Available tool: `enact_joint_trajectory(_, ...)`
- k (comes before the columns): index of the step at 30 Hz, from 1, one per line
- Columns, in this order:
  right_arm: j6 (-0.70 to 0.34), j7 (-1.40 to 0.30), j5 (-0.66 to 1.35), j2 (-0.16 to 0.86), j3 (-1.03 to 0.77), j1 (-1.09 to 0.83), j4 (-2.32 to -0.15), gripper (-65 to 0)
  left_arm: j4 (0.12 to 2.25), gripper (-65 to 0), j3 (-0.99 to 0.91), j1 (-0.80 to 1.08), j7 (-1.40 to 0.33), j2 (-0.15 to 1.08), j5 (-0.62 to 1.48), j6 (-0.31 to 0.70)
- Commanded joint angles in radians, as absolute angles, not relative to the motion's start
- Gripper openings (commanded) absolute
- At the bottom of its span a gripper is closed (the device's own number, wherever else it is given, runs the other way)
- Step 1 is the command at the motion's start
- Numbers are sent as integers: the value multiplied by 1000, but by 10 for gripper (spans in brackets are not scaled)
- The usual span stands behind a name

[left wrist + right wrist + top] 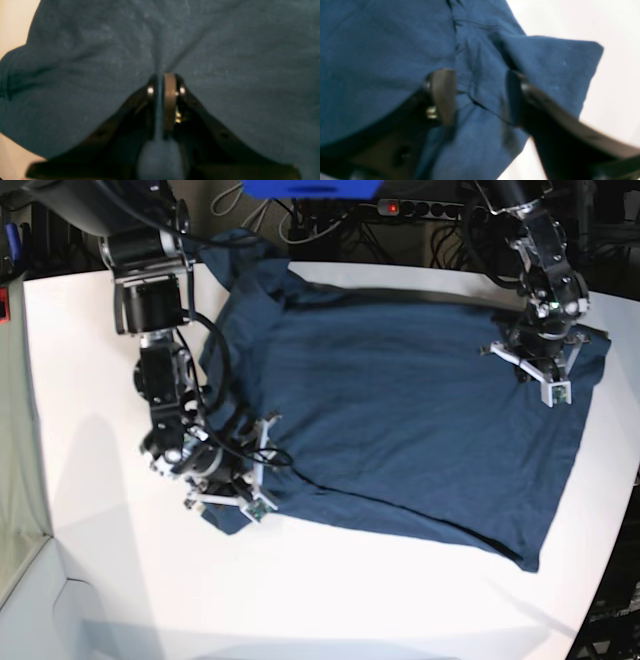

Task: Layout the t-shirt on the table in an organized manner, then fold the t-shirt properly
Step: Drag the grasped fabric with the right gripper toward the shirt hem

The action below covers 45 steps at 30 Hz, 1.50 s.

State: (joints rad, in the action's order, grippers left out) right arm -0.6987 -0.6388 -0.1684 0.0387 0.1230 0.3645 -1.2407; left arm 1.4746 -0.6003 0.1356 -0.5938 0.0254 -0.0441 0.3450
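The dark navy t-shirt (400,410) lies spread over the white table (350,600), its hem toward the front right. My left gripper (163,75) is shut, pinching a ridge of the t-shirt (225,50) between its pads. In the base view that left gripper (545,385) sits at the shirt's far right edge. My right gripper (478,82) stands open with a creased corner of the t-shirt (382,50) lying between its fingers, over the pale table (607,20). In the base view the right gripper (232,505) is low over the shirt's near left corner.
A grey-green panel (15,480) runs along the table's left side. Behind the table lie cables and a power strip (420,208), with a blue object (310,188) above. The table's curved edge (610,580) falls away at the front right.
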Motion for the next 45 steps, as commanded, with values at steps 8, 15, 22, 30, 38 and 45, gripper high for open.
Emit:
enact_joint_trajectory(8,-698,-496,-156,24,120,443,-1046,-239,1478,-607,-602,143,-634,31,-65,346)
enact_joint_trajectory(15,-698,-414,-156,22,120,461,-987,-379,1477,-607,-602,143,-634,31,-67,346)
enact_joint_trajectory(22,-674,-395,-156,24,114,516,-862,-623,1475,-607,-602,145,-634,50,-61,346)
enact_joint_trajectory(30,-627,-375,-154,30,113,579,-872,-650,1475,-607,-602,145,-634,51,-67,346)
enact_joint_trajectory(38,-627,-369,-154,48,116,665,-967,-650,1477,-607,-598,160,-634,51,-62,346)
enact_joint_trajectory(45,-622,-226,-154,42,120,812,-783,-650,1478,-607,-598,173,-634,50,-61,346)
